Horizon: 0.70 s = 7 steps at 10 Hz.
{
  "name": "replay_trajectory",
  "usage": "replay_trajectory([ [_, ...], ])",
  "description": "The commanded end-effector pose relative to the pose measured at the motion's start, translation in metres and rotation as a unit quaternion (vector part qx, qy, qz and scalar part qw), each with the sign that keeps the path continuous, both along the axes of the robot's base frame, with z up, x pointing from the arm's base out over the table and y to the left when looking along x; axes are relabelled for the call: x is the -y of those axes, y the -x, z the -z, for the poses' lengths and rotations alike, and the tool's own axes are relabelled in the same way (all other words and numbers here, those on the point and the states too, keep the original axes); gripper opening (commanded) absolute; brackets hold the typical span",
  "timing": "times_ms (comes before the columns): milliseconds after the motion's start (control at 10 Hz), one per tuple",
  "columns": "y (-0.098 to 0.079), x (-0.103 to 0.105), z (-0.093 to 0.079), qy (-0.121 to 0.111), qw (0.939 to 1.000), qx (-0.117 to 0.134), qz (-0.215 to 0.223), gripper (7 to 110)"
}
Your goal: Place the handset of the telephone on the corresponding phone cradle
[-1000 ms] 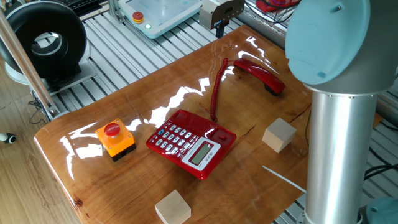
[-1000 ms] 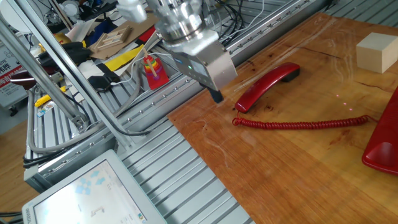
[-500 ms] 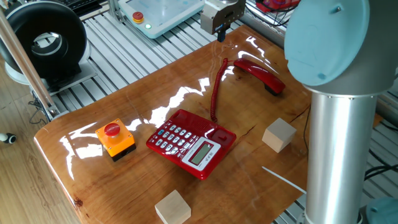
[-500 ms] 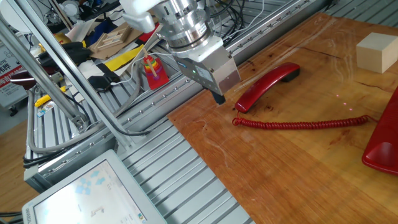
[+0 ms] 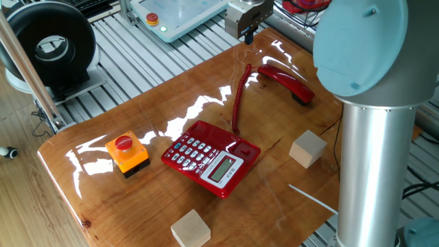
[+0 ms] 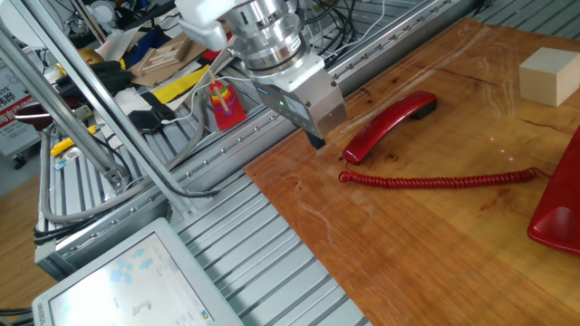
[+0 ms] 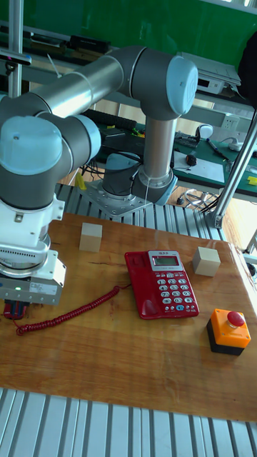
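From one fixed view I see the gripper (image 5: 247,36) hanging over the far edge of the surface (image 5: 151,120), just short of the handset (image 5: 287,81), which lies flat near that far edge, well apart from the telephone (image 5: 211,156). The coiled cord (image 5: 238,103) runs from the handset's end down to the telephone, whose phone cradle (image 5: 236,143) is bare. An orange box with a red button (image 5: 127,151) sits near the left corner, and I count two wooden cubes, one (image 5: 307,148) near the right edge and one (image 5: 191,228) at the near edge. In the other fixed view the gripper (image 6: 315,139) sits above the surface's edge (image 6: 299,195), just beside the near end of the handset (image 6: 390,126) without touching it; the jaws look drawn close together with nothing between them, though I cannot tell for certain. The cord (image 6: 439,180) stretches straight along the surface. In the tall fixed view the gripper (image 7: 16,309) is low at the left edge, its jaws mostly hidden behind its body; the handset is barely visible there, and the telephone (image 7: 163,283) rests mid-surface with the cord (image 7: 68,313) trailing left.
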<state>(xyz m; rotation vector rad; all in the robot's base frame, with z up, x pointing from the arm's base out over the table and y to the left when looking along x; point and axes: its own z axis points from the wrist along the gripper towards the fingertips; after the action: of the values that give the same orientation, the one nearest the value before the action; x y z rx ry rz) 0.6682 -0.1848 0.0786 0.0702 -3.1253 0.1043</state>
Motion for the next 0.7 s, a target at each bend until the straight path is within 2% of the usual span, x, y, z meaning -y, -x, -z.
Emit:
replay_trajectory([
  [0,-0.024,-0.007,-0.001,-0.016,0.9987,0.049,-0.001,7],
  [200,-0.027,-0.016,-0.002,-0.033,0.9979,0.056,0.002,7],
  [400,-0.03,-0.03,-0.002,-0.063,0.9962,0.061,-0.004,7],
  [500,-0.063,-0.029,0.022,-0.068,0.9943,0.08,-0.021,7],
  [600,-0.072,-0.021,0.045,-0.055,0.9957,0.071,-0.025,7],
])
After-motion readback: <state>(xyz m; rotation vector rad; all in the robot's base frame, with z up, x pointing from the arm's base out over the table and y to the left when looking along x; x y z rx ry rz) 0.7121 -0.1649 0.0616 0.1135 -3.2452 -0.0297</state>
